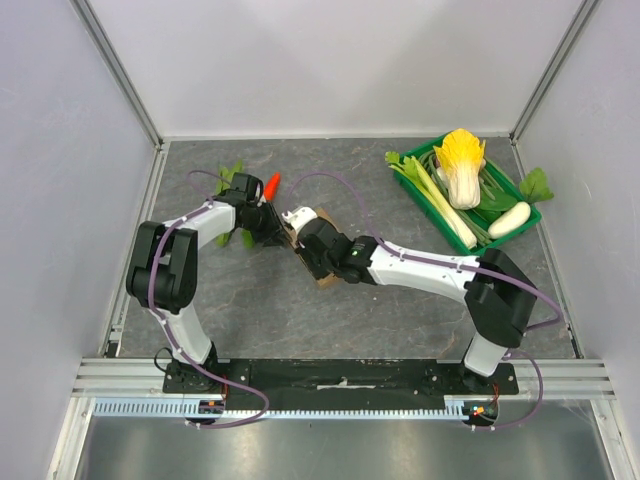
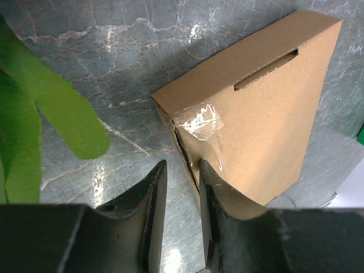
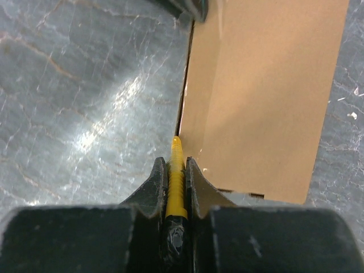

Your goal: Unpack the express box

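The express box [image 2: 267, 114] is a flat brown cardboard box lying on the grey marble table, with a strip of clear tape [image 2: 199, 122] over its near corner. In the top view the box [image 1: 325, 278] is mostly hidden under my right gripper [image 1: 305, 240]. My left gripper [image 2: 181, 182] is narrowly open at the taped corner, and the box's side edge runs along its right finger. My right gripper [image 3: 177, 165] is shut on a ribbed yellow tool [image 3: 177, 176] whose tip touches the seam along the box's [image 3: 267, 96] left edge.
A green crate [image 1: 432, 205] with cabbage, celery and a white radish stands at the back right. A carrot [image 1: 271, 185] and green leaves [image 1: 232, 175] lie behind the left gripper; a leaf [image 2: 51, 114] fills the left of the left wrist view.
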You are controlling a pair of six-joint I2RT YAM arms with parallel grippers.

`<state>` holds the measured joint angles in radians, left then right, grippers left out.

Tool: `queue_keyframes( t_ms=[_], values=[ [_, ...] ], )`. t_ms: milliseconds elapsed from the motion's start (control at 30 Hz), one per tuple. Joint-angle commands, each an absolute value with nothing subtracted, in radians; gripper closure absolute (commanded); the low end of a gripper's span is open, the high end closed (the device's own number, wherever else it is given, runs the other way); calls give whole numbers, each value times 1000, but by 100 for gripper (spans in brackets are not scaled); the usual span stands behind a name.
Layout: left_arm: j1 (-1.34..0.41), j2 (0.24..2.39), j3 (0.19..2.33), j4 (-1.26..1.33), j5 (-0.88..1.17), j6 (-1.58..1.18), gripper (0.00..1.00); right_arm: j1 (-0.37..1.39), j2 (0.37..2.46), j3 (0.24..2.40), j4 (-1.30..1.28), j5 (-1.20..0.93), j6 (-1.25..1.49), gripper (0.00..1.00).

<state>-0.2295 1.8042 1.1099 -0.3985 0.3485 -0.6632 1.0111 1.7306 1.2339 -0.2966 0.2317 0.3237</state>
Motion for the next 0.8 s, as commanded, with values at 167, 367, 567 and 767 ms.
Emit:
queue_keyframes(
  t_ms=[167,367,567,767],
  values=[
    [-221,1847,1137,-436,241,-611,67,1042,1634,1192,-429,196,275,100],
    [-219,1850,1137,-436,236,-612,67,1065,1629,1190,-477,193,290,100],
    [-219,1850,1141,-436,241,-609,68,1083,1599,1163,-511,224,314,100],
    [-218,1855,1141,-436,241,-607,68,1086,1540,1082,-488,262,368,100]
  ],
)
